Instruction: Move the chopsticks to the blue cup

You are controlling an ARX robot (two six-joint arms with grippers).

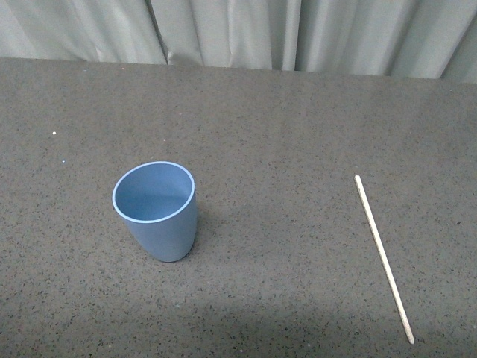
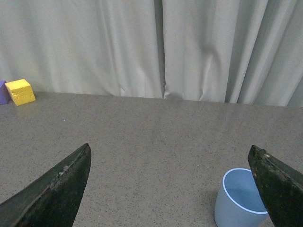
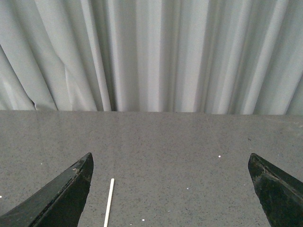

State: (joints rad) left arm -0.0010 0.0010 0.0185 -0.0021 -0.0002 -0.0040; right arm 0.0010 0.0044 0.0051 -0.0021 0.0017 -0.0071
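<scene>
The blue cup stands upright and empty on the grey table, left of centre in the front view. The chopstick, one pale thin stick, lies flat on the table at the right, running from mid-depth toward the near edge. No arm shows in the front view. My left gripper is open and empty above the table, with the cup low beside one fingertip. My right gripper is open and empty above the table; the far end of the chopstick shows beside one fingertip.
A grey-green curtain hangs behind the table's far edge. A yellow block and a purple thing sit near the curtain in the left wrist view. Small white specks dot the tabletop.
</scene>
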